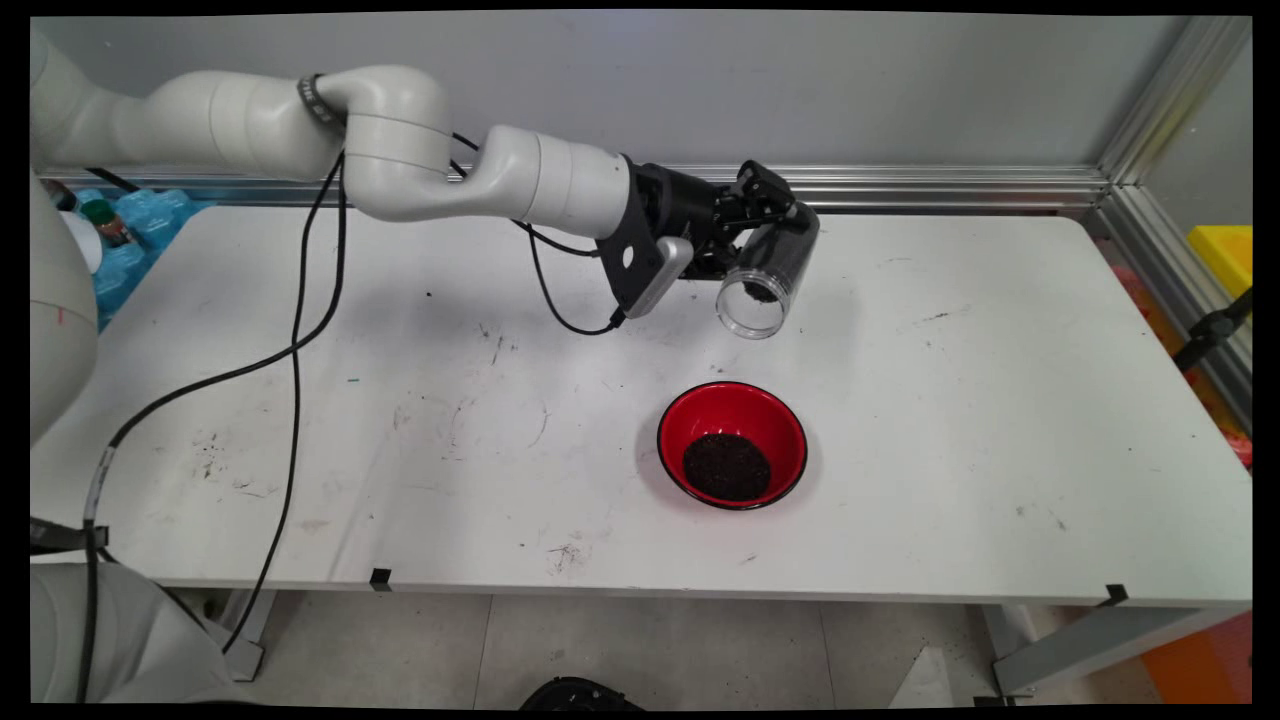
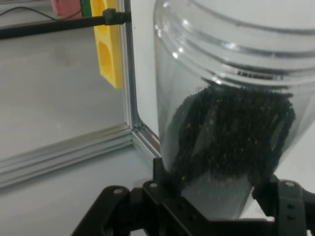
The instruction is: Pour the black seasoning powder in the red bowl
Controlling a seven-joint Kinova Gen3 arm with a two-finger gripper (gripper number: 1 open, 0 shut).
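My gripper (image 1: 768, 232) is shut on a clear plastic jar (image 1: 766, 274), held in the air above the table. The jar is tipped, its open mouth facing down toward the near side. Dark granules fill part of the jar (image 2: 231, 88), filling the picture between the fingers (image 2: 162, 177) in the hand view. Below and nearer stands a red bowl (image 1: 770, 412) with a black outside, holding a heap of the same dark granules (image 1: 726, 467). The jar's mouth hangs above and behind the bowl's far rim.
The white table (image 1: 420, 440) bears scuffs and scattered dark specks. Black cables (image 1: 296, 340) hang from the arm over its left half. Blue packs and small bottles (image 1: 120, 232) lie at the far left. An aluminium rail (image 1: 950, 185) runs along the back; a yellow block (image 1: 1222, 252) stands beyond the right edge.
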